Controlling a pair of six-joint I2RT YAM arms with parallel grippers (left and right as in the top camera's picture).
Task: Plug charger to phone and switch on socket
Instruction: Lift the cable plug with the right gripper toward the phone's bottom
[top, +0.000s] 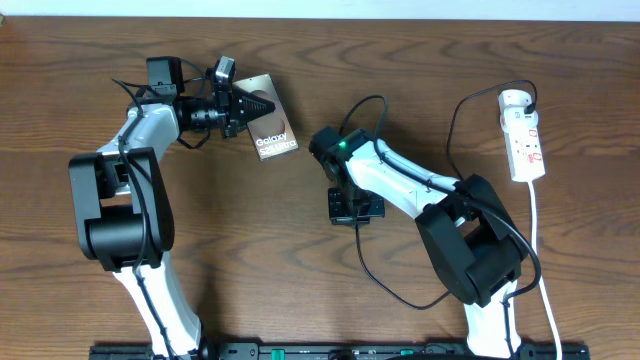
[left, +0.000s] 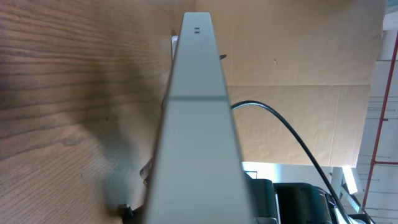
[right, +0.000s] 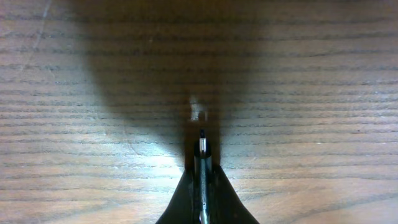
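Overhead view: the phone (top: 272, 130) is at the upper left of the counter (top: 300, 290), back side up with its "Galaxy" lettering legible. The left hand (top: 243, 107) is closed on the phone's upper-left end. The socket (top: 524, 135) lies at the far right edge, well apart from the phone, with its round end toward the top and its white cord (top: 540, 250) running down the counter. A black plug sits in the round end of the socket. From there the charger (top: 450, 135) curves left and down behind the right arm. The right hand (top: 347, 195) is near the centre of the counter, between phone and socket, pointing downward; this view does not show its finger state. Left wrist view: the phone (left: 198, 124) is seen edge-on as a narrow grey slab filling the centre of the frame, with wood grain to its left. The fingers themselves are not visible here. A black cable (left: 283, 124) arcs behind the phone; whether it is the charger cannot be determined. Right wrist view: the right hand (right: 202, 163) is closed, its fingers pressed together on the charger's small plug tip (right: 202, 144). The tip projects past the fingertips above bare counter (right: 323, 74), inside the hand's shadow. Phone and socket are out of this frame.
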